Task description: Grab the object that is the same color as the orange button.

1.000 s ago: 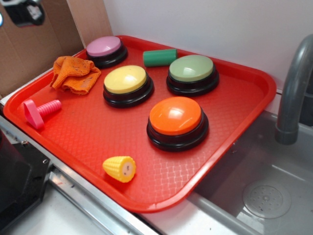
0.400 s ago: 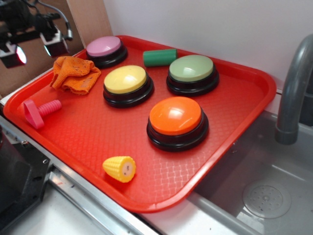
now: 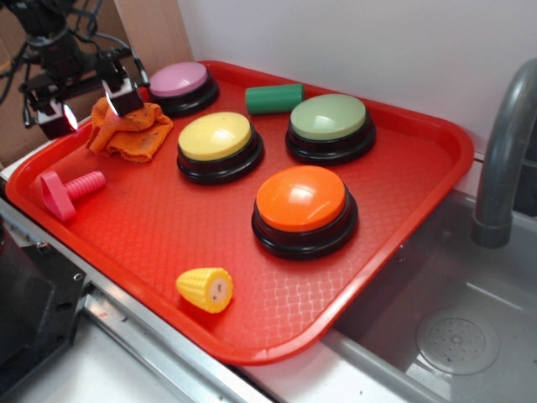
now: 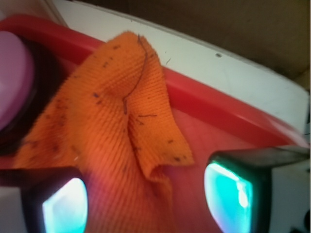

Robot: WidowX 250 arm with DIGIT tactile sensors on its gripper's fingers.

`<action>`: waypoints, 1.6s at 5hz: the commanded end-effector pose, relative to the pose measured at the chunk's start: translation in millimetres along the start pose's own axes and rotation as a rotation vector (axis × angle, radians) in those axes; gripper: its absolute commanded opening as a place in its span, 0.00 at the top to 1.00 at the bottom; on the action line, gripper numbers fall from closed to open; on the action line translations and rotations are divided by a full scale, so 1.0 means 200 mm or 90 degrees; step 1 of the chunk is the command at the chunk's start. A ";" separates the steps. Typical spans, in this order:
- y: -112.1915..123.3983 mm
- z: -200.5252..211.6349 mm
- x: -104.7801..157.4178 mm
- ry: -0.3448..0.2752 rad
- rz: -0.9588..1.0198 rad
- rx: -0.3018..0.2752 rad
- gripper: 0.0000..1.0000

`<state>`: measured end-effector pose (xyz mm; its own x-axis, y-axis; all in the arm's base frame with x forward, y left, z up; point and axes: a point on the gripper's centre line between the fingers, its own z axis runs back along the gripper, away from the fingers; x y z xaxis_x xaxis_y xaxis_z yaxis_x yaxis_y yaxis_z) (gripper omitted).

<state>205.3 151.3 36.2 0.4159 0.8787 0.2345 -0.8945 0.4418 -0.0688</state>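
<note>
End effector (image 3: 86, 102) hangs at the far-left corner of the red plastic tray (image 3: 403, 218), fingers spread apart with nothing pinched, straddling the near edge of the crumpled orange woven cloth (image 3: 127, 130). In the wrist view the cloth (image 4: 112, 131) lies between the two finger pads (image 4: 228, 194), draped partly against the tray's raised rim; whether the pads touch it cannot be told. Cloth sits beside the pink-topped round button (image 3: 179, 85) and left of the yellow-topped round button (image 3: 216, 143). Glossy orange dome button on a black base (image 3: 302, 206) stands near tray centre, well apart from the cloth. No readable writing or labels visible. Tray rests on a grey sink-top table (image 3: 403, 369), with a grey faucet (image 3: 503, 151) at right and a white wall behind.
</note>
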 end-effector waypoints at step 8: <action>-0.13 0.75 -0.43 0.061 -0.629 -0.146 1.00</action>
<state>172.8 20.6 146.8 0.9789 0.1298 0.1579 -0.1190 0.9900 -0.0759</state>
